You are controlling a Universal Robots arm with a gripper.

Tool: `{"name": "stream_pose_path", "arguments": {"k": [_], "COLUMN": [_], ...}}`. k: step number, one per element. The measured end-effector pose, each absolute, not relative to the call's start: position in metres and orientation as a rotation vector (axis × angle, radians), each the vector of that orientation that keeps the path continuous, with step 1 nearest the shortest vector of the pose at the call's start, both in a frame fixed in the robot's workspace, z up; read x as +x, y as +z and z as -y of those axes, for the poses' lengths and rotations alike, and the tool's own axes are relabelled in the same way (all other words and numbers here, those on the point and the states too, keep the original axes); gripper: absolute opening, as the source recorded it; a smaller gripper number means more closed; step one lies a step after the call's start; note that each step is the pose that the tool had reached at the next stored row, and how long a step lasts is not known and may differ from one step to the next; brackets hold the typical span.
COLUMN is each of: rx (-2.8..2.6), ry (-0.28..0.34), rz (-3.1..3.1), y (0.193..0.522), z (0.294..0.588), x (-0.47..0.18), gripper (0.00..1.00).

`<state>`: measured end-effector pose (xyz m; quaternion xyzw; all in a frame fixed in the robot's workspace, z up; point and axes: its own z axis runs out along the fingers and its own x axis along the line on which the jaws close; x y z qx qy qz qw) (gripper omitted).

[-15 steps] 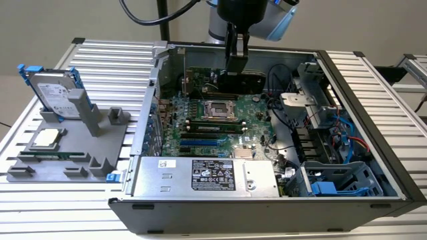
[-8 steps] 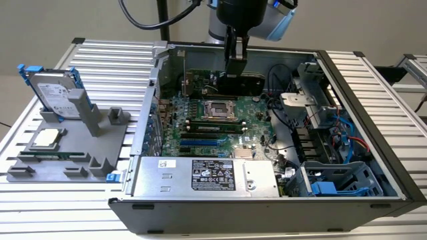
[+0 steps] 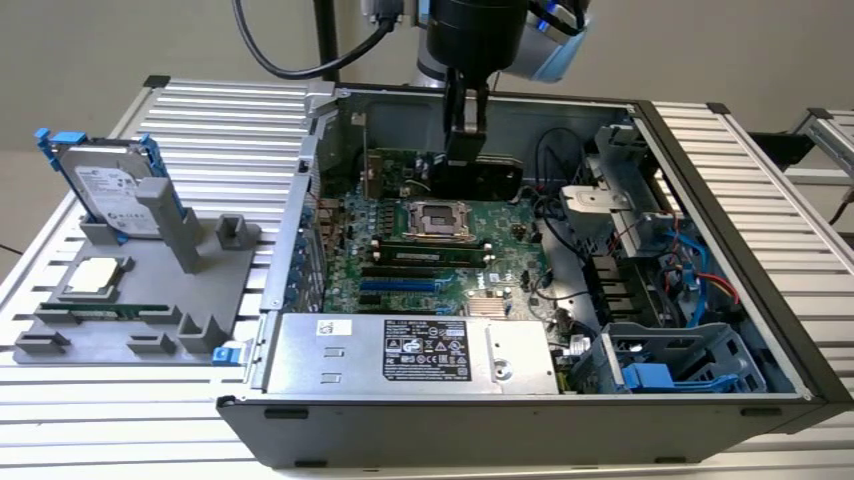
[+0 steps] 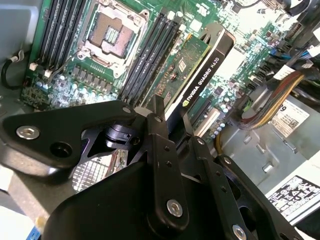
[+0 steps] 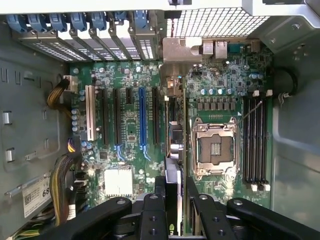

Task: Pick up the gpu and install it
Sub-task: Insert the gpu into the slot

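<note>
1. The gripper (image 3: 463, 150) hangs inside the open computer case (image 3: 721, 160), toward the case's back wall, and has its two fingers closed on the top edge of the gpu (image 3: 474, 178).
2. The gpu stands on edge above the motherboard (image 3: 400, 250), just beside the empty processor socket (image 3: 437, 218). In the second wrist view the card (image 4: 200, 75) runs away from the fingers (image 4: 159, 131), black cooler on one side, green board on the other.
3. In the first wrist view the gpu (image 5: 176, 145) is seen edge-on, its silver bracket (image 5: 181, 56) up against the case's rear slot wall. Whether its lower edge sits in a slot cannot be told.
4. Open room: the expansion slots, among them one blue slot (image 5: 142, 120), lie clear on one side of the card; the socket (image 5: 214, 150) and four memory slots (image 5: 255, 145) lie on the other. A cable bundle (image 5: 62, 185) hugs the case's side.
5. Near the case's front edge sits one power supply (image 3: 414, 355); drive bays with blue clips (image 3: 654, 375) fill the front corner on the exterior view's right.
6. Outside the case, on the table's edge at the exterior view's left, one grey fixture (image 3: 147, 290) carries one upright hard drive (image 3: 107, 185), one processor chip (image 3: 96, 275) and one memory stick (image 3: 107, 310).
</note>
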<state>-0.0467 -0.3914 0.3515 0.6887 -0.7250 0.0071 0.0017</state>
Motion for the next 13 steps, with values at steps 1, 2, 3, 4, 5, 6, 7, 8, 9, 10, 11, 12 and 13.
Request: {"name": "stream_pose_path", "arguments": {"k": [1,2,3,4,5,6,7,8,9,10,11,12,13], "rx": [2.161,2.161,2.161,2.161,2.161,2.16,2.16,2.16,2.159,2.159,2.159,2.158,2.158], "ry": [0.022,0.022,0.022,0.021,0.021,0.021,0.02,0.02,0.019,0.018,0.017,0.016,0.015], "rz": [2.275,2.275,2.275,2.274,2.274,2.274,2.274,2.274,2.273,2.273,2.272,2.272,2.272], "y": [0.35,0.349,0.348,0.347,0.346,0.346,0.345,0.344,0.343,0.342,0.341,0.341,0.34], "z": [0.391,0.392,0.392,0.392,0.393,0.394,0.394,0.395,0.396,0.397,0.398,0.399,0.4], "x": [-0.047,-0.048,-0.048,-0.048,-0.048,-0.049,-0.049,-0.049,-0.049,-0.049,-0.049,-0.05,-0.05], "gripper": [0.0,0.0,0.0,0.0,0.0,0.0,0.0,0.0,0.0,0.0,0.0,0.0,0.0]}}
